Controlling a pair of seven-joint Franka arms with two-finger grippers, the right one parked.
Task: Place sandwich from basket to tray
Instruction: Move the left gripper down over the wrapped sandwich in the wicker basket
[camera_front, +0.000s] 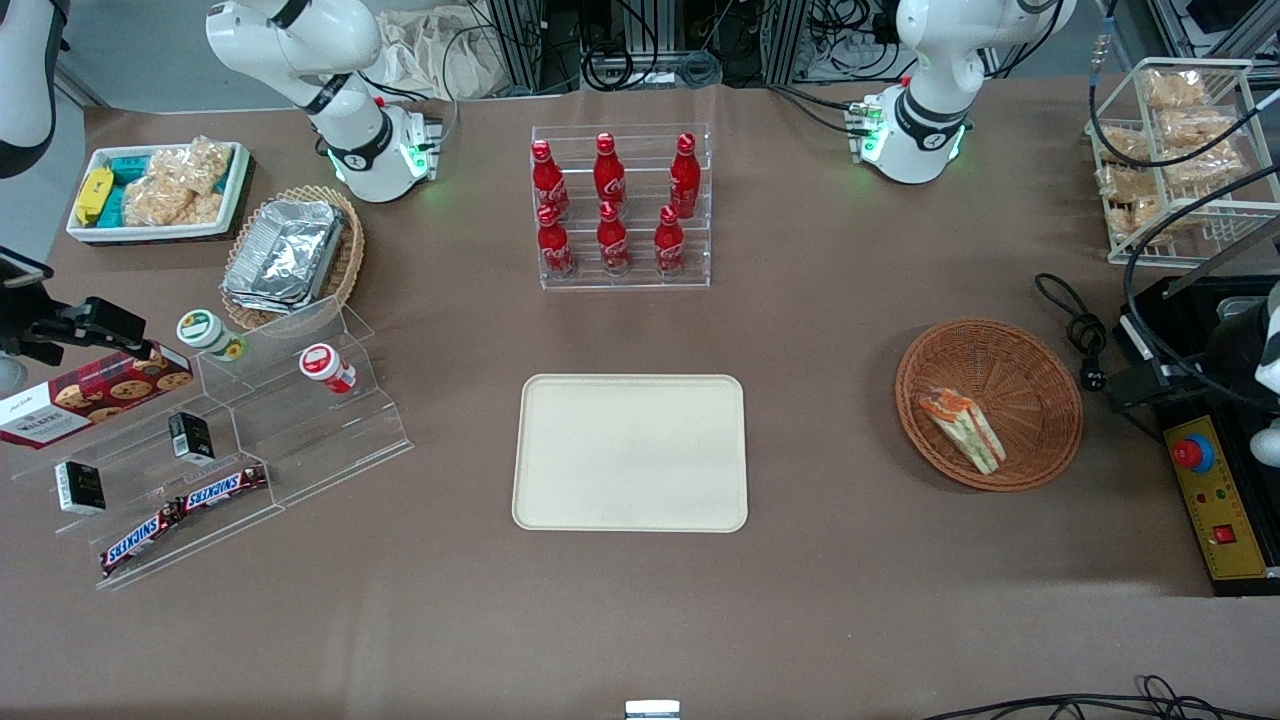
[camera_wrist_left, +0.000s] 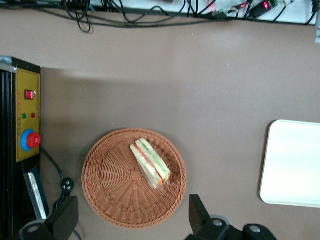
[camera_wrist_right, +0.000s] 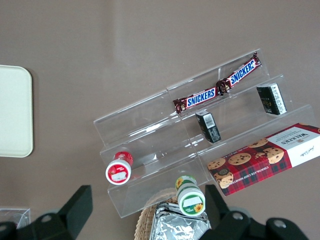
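The small triangular sandwich (camera_front: 962, 428) in clear plastic wrap, with white bread and orange and green filling, lay inside the round reddish-brown wicker basket (camera_front: 1040, 372), on the part of the floor nearer to the front camera. The basket stood toward the working arm's end of the table, well apart from the flat cream-beige rectangular tray (camera_front: 630, 452), which had nothing on it.

The left arm's gripper (camera_wrist_left: 131, 220) hung high above the basket, with the two black fingers (camera_wrist_left: 199, 216) spread wide and nothing between them. It did not touch the sandwich.

I judge that the task was only at its first step, the approach. The next move would call for lowering the gripper into the basket, turning the fingers to fit across the wedge, and closing softly, because the wrap may slip.
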